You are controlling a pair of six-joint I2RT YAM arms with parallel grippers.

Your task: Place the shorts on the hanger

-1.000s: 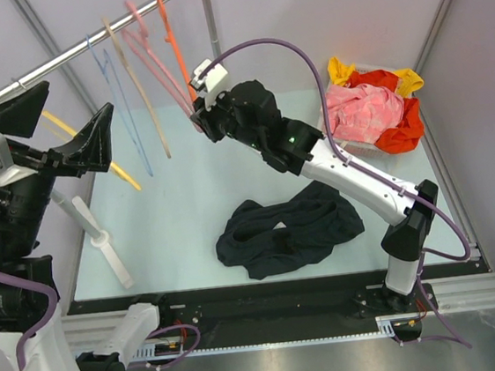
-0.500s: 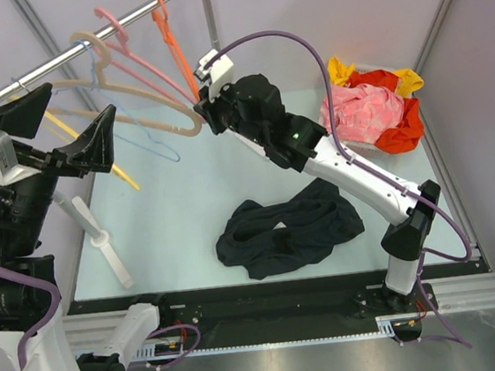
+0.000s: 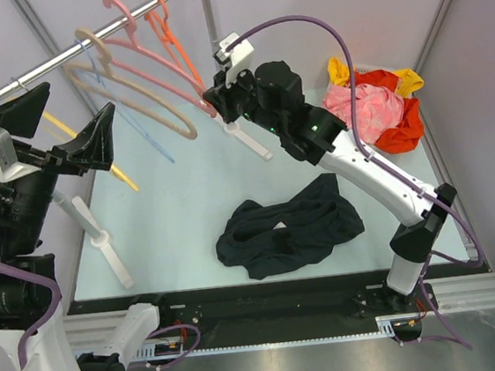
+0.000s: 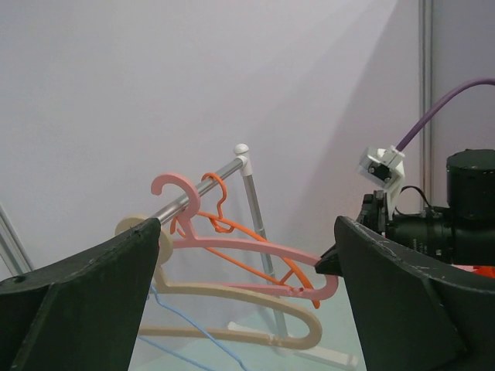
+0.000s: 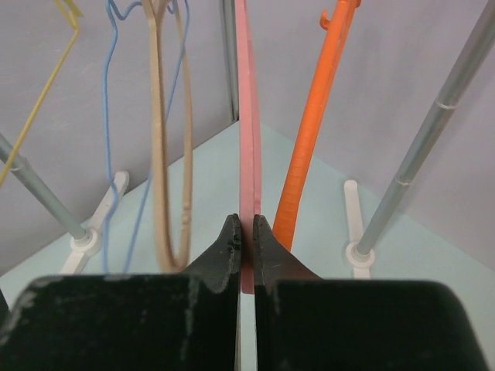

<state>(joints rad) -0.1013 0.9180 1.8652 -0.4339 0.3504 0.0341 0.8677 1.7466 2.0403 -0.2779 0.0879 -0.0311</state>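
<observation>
The black shorts (image 3: 288, 230) lie crumpled on the pale table, near its front edge, with no gripper touching them. The pale-pink hanger (image 3: 131, 25) hangs by its hook on the metal rail (image 3: 57, 59) and is swung out sideways. My right gripper (image 3: 215, 105) is shut on the hanger's far end. In the right wrist view the pink hanger (image 5: 249, 116) runs up from between my gripper's (image 5: 246, 224) closed tips. My left gripper (image 3: 79, 97) is held high at the left, open and empty. In its own view the left gripper (image 4: 247, 224) faces the hanger (image 4: 255, 247) from a distance.
An orange hanger (image 3: 175, 42), a beige hanger (image 3: 132, 100), a blue wire hanger (image 3: 140, 130) and a yellow one (image 3: 118, 171) share the rail. White rack feet (image 3: 103, 240) and an upright post (image 3: 210, 21) stand on the table. Pink and red-orange garments (image 3: 372, 110) are piled at the back right.
My right gripper has closed on the pink hanger's end and moved right, swinging the hanger out along the rail; the beige hanger swung too. The left arm and the shorts stayed put.
</observation>
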